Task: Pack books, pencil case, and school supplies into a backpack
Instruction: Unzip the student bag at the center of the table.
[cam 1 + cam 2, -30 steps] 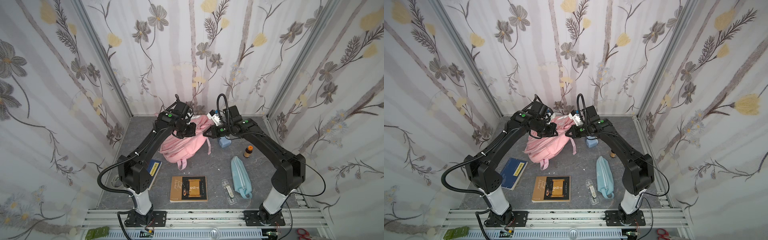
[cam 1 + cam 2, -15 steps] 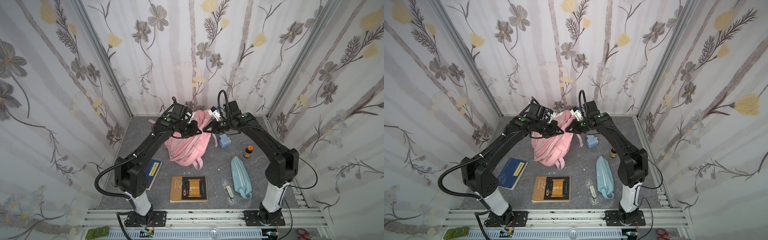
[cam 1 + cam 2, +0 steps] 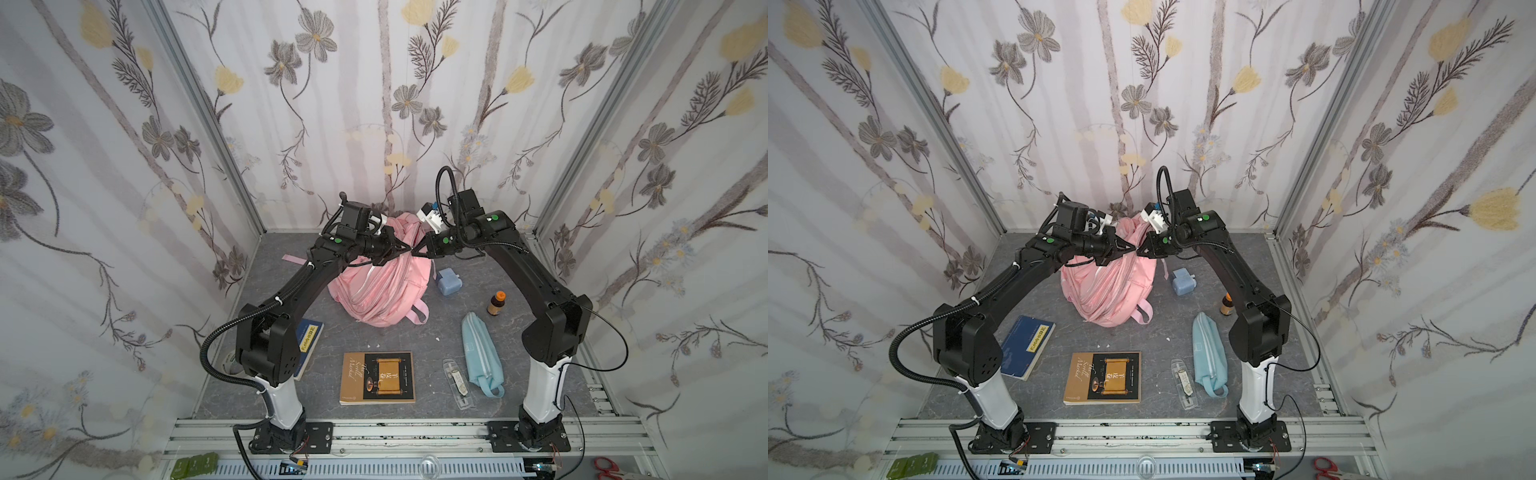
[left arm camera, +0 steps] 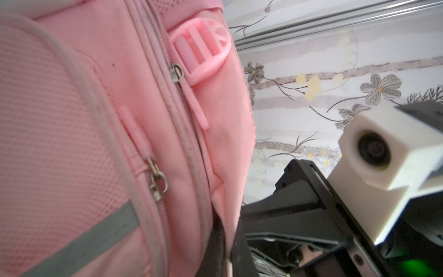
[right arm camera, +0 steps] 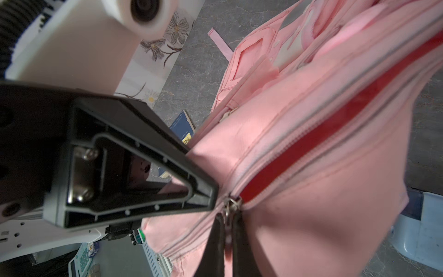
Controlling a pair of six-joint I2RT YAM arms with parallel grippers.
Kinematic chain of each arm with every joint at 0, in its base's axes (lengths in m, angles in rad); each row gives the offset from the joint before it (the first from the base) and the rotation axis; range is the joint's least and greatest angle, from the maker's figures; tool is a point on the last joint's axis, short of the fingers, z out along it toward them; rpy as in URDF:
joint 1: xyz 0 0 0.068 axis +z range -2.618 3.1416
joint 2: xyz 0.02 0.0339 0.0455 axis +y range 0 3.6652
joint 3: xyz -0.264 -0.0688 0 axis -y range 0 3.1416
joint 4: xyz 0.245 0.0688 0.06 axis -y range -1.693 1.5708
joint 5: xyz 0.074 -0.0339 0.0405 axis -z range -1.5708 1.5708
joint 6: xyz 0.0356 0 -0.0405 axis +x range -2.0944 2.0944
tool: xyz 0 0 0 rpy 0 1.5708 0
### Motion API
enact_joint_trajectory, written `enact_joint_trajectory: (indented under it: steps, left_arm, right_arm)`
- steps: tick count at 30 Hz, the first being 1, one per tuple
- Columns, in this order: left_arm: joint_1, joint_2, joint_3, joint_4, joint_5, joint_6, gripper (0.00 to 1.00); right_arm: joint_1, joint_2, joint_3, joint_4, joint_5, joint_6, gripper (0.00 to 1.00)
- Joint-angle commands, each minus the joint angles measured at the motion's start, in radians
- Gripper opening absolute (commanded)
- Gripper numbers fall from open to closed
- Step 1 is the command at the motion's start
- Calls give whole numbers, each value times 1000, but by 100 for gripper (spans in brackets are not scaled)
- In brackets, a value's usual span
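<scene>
in both top views the backpack (image 3: 380,291) sits propped at 12 o'clock on the table (image 3: 415,332), with left gripper (image 3: 404,248) and right gripper (image 3: 1139,251) meeting at its top. nothing looks packed yet: brown book (image 3: 377,377) at 6, blue book (image 3: 309,338) at 8, pencil case (image 3: 482,357) at 4, gadget (image 3: 449,283) at 2. left wrist view: your left claw is clenched on pink fabric beside the zip. right wrist view: your right claw is clamped at the zip slider (image 5: 231,203), and the zip is partly open on red lining.
</scene>
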Motion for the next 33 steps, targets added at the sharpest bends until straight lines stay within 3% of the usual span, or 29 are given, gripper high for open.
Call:
enact_joint_trajectory:
  steps: [1, 6, 10, 17, 21, 23, 27, 33]
  left_arm:
    - [4, 11, 0, 189, -18, -67, 0]
    - [12, 21, 4, 228, -81, -121, 0]
    - [22, 28, 28, 219, -139, -128, 0]
    - [29, 65, 127, 60, -258, -3, 0]
    - [28, 90, 149, 50, -234, -1, 1]
    - [25, 85, 146, 43, -197, 17, 30]
    - [23, 28, 117, -91, -199, 168, 54]
    - [14, -87, 14, -339, -307, 478, 59]
  right_arm:
    - [31, -11, -7, -15, -41, -40, 0]
    - [82, -36, -47, 0, -23, -30, 0]
    - [101, -105, -174, 72, 2, 22, 0]
    - [100, -231, -413, 307, -46, 177, 0]
    - [101, -247, -508, 480, -101, 291, 0]
    - [100, -243, -516, 515, -82, 310, 0]
    - [89, -224, -512, 545, -60, 305, 0]
    - [56, -204, -515, 526, -55, 251, 0]
